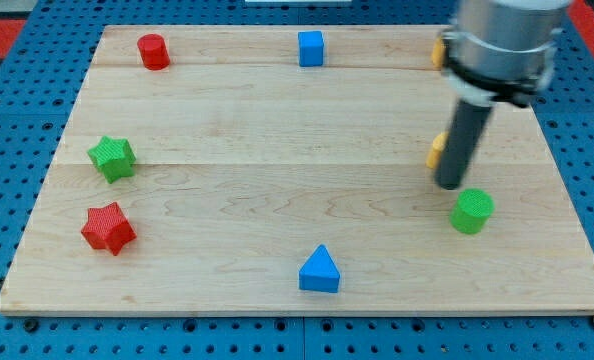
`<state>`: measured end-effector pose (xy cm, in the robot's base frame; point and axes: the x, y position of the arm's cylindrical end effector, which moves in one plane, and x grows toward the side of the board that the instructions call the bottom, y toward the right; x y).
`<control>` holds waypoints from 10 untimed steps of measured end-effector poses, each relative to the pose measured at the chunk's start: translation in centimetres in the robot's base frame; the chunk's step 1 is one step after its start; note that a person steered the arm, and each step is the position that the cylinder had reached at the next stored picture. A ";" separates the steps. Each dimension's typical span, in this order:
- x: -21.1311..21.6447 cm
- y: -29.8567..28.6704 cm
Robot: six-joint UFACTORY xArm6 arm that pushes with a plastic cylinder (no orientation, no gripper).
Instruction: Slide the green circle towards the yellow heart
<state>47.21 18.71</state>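
The green circle (472,211) lies on the wooden board at the view's right, below the middle. My tip (449,185) stands just up and left of it, close to its edge. A yellow block (435,151), mostly hidden behind the rod, sits just above the tip; its shape cannot be made out. Another yellow block (438,52) peeks out from behind the arm near the board's top right edge; its shape is hidden too.
A red cylinder (154,51) is at the top left and a blue cube (311,48) at the top centre. A green star (112,158) and a red star (108,228) are at the left. A blue triangle (319,270) is at the bottom centre.
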 end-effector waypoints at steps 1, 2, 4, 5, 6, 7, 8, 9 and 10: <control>0.0 1.0; 2.5 3.3; 6.8 1.8; 5.9 -3.5; 5.8 -3.8; 5.8 -3.7; 6.6 -3.2; 7.0 -3.1; 7.0 -3.1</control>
